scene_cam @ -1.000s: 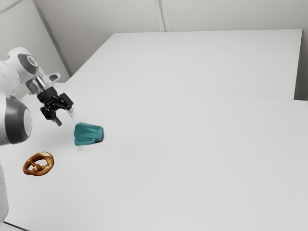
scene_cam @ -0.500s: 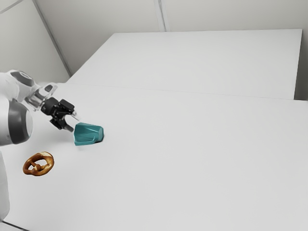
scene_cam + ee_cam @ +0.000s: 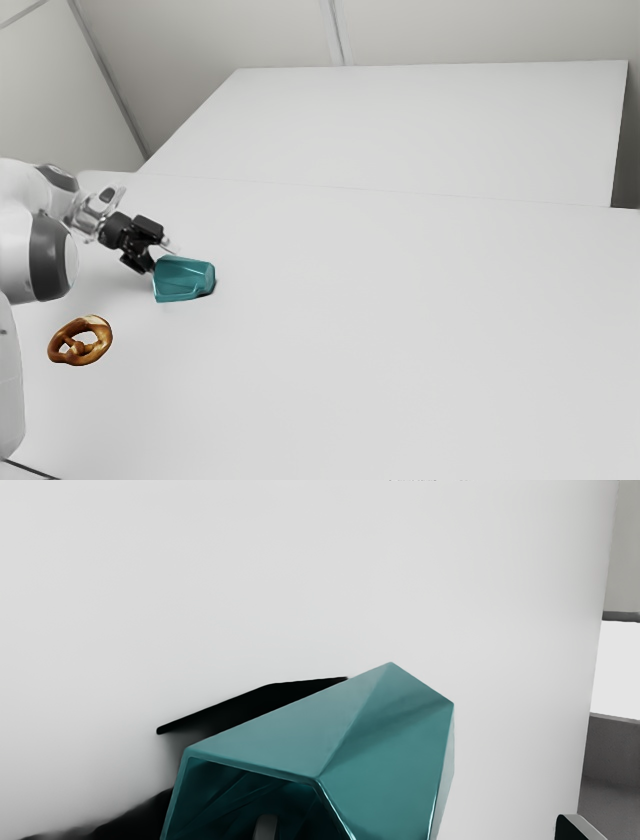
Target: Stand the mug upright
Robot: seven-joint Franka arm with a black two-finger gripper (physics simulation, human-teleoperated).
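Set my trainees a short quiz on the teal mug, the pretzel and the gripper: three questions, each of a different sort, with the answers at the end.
1. Multiple choice. How does the mug lie?
a) Standing on its base
b) Upside down on its mouth
c) On its side

2. True or false. The pretzel lies apart from the mug.

3. Fill in the blank with "toward" or "away from". The mug's open mouth faces ______ the gripper.

Key: 1. c; 2. true; 3. toward
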